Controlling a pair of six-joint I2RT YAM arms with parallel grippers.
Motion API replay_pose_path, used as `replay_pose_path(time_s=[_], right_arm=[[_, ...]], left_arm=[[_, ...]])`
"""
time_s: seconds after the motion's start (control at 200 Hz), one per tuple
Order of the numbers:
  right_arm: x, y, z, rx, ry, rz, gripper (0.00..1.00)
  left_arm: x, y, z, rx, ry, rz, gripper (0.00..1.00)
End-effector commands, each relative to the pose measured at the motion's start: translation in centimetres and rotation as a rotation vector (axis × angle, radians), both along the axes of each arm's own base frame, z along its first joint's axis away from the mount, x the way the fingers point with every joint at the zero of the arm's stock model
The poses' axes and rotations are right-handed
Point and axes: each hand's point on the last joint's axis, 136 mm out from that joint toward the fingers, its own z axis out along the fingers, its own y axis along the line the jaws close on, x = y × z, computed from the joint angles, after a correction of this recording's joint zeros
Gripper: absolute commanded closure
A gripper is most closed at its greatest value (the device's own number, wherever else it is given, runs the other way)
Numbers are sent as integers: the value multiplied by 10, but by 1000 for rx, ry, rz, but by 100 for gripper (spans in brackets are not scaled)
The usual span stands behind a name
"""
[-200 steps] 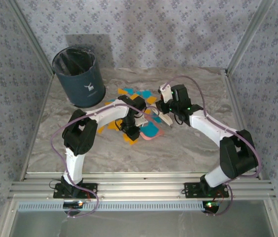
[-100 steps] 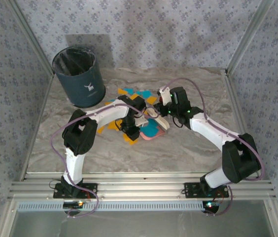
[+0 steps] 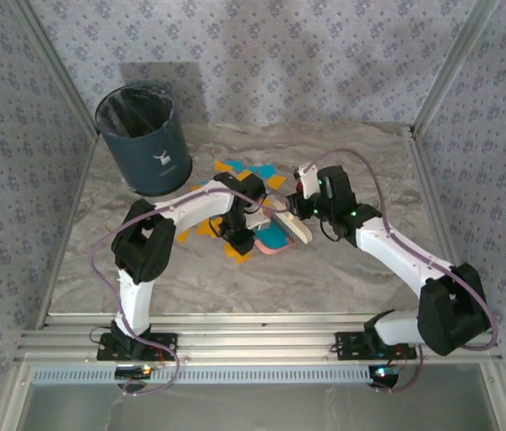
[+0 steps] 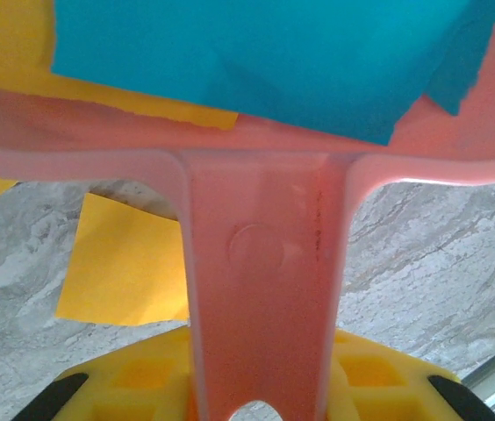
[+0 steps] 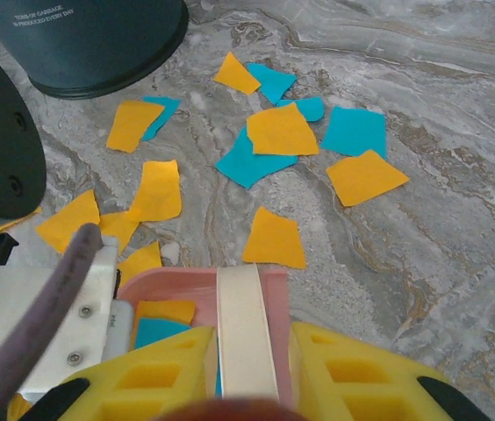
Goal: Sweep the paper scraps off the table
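Left fingers (image 4: pixel 133 386) pinch the dustpan (image 4: pixel 265 263) handle; right fingers (image 5: pixel 362 368) pinch, apparently, a brush (image 5: pixel 246 324). Paper scraps (image 5: pixel 281 130) lie on the bench (image 5: pixel 458 219) beyond: sweep low toward the pan, lip held flat.

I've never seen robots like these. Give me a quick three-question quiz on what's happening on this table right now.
1. True or false: the pink dustpan already holds paper scraps.
2. The right gripper is shut on: A) brush B) cup C) sponge.
3. Fill in: the dark bin stands at the table's far ____ corner.
Key: 1 true; 2 A; 3 left.
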Motion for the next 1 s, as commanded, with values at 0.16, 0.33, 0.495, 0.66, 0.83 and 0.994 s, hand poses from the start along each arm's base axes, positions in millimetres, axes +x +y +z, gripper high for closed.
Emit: replay_pose_path(time_s=[0.16, 0.33, 0.495, 0.66, 0.83, 0.994], right_arm=[[5, -30, 31, 55, -92, -135, 100], [5, -55, 50, 142, -123, -198, 100], [5, -95, 57, 148, -165, -341, 100], [0, -129, 51, 140, -155, -448, 100], [-5, -147, 47, 147, -147, -499, 100], [-4, -156, 46, 141, -147, -527, 100]], left_arm=[[2, 0, 21, -30, -42, -3, 100], [3, -1, 23, -37, -53, -6, 100], [7, -2, 31, -45, -70, 4, 100], [11, -4, 44, -95, -105, 4, 100], [16, -4, 61, -144, -166, 6, 100], [23, 2, 78, -174, -211, 26, 100]])
